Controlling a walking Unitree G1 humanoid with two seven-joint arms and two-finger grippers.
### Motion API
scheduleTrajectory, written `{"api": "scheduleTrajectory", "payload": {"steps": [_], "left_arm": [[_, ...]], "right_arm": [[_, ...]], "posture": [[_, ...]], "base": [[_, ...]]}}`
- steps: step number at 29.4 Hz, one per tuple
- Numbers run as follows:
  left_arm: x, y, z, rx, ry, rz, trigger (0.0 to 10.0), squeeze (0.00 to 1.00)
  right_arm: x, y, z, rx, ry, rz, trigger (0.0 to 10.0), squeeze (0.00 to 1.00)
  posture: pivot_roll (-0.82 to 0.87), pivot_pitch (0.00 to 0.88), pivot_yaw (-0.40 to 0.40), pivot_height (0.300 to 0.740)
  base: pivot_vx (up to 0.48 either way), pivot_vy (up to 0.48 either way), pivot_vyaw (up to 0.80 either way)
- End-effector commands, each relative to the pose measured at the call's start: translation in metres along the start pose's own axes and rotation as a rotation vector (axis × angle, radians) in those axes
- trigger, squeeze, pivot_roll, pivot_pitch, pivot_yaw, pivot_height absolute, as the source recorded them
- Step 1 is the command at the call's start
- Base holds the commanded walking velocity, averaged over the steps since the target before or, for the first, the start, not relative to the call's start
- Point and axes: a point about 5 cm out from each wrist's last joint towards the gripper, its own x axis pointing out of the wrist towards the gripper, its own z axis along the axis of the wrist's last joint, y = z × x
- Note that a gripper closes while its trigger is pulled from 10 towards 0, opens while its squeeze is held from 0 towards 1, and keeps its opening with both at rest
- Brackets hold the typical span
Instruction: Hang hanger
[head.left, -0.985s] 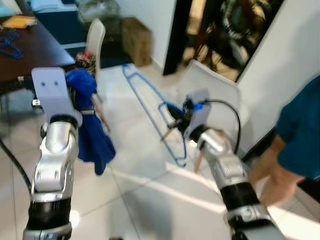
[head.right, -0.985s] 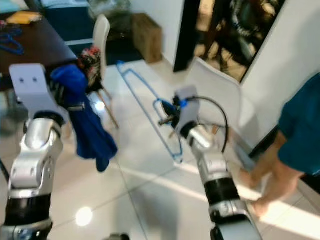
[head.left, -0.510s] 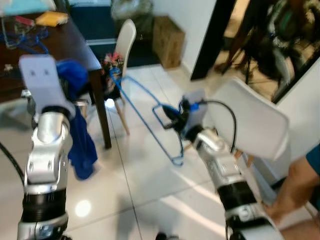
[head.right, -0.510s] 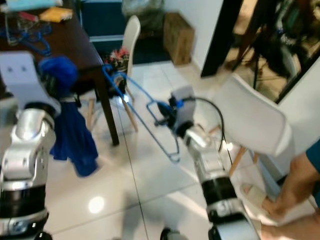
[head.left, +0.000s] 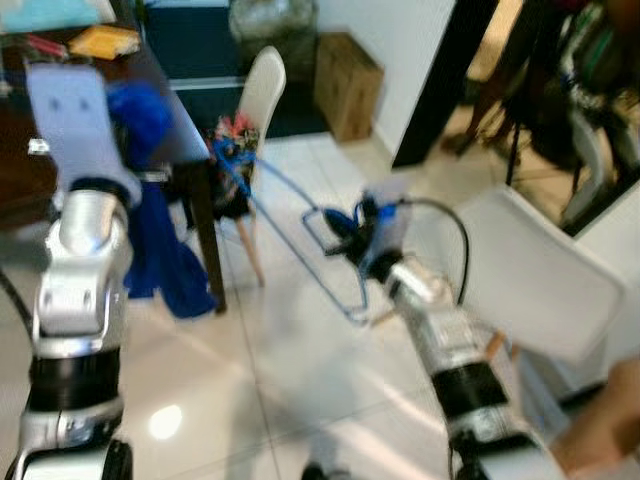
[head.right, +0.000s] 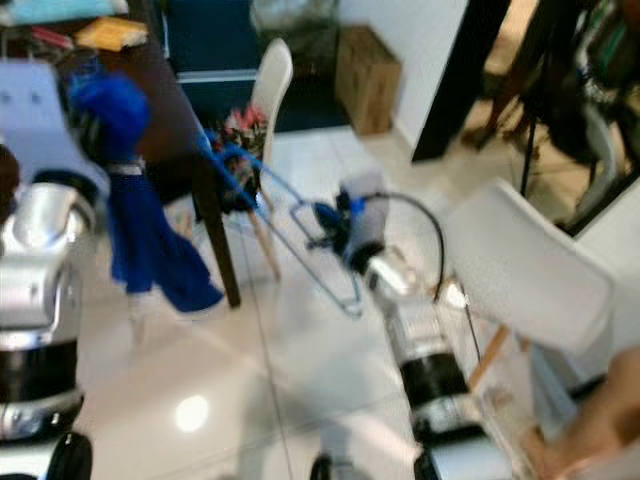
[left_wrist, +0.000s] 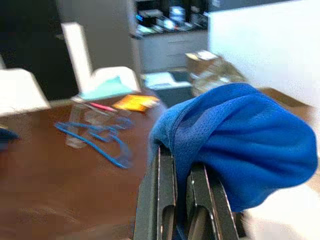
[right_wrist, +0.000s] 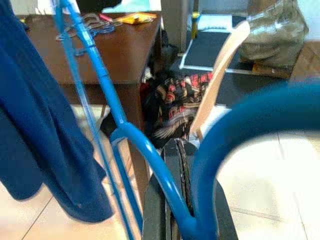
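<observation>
A blue wire hanger (head.left: 290, 215) stretches from near the table corner down to the floor side, its hook at my right gripper (head.left: 342, 224), which is shut on it. In the right wrist view the black fingers (right_wrist: 172, 200) pinch the blue tube (right_wrist: 150, 160). My left gripper (left_wrist: 181, 165) is raised at the left, shut on a blue cloth (head.left: 160, 240) that hangs beside the table leg. The cloth (left_wrist: 240, 145) bulges over its fingers.
A dark wooden table (head.left: 175, 95) stands at the left with several blue hangers (left_wrist: 95, 140) lying on it. A white chair (head.left: 255, 90) is beside it, another white chair (head.left: 540, 280) at the right. A cardboard box (head.left: 350, 70) sits by the wall. A person's limb (head.right: 590, 420) shows at lower right.
The whole picture has shifted as the camera turned; the table and near chair sit closer to centre, and the person has slid to the right edge. Both grippers keep their holds.
</observation>
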Motion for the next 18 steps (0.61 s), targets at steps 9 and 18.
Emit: {"api": "scheduleTrajectory", "payload": {"steps": [9,18], "left_arm": [[0.039,0.033,0.045,0.122,-0.187,0.146,10.0,0.0],[0.045,0.049,0.065,0.201,-0.264,0.213,10.0,0.0]], "right_arm": [[0.003,0.007,-0.003,0.062,-0.017,0.007,10.0,0.0],[0.001,0.007,-0.005,0.069,-0.015,0.009,10.0,0.0]], "posture": [[0.07,0.181,-0.103,0.74],[0.07,0.182,-0.099,0.74]], "base": [[0.439,0.0,0.0],[0.44,0.0,0.0]]}}
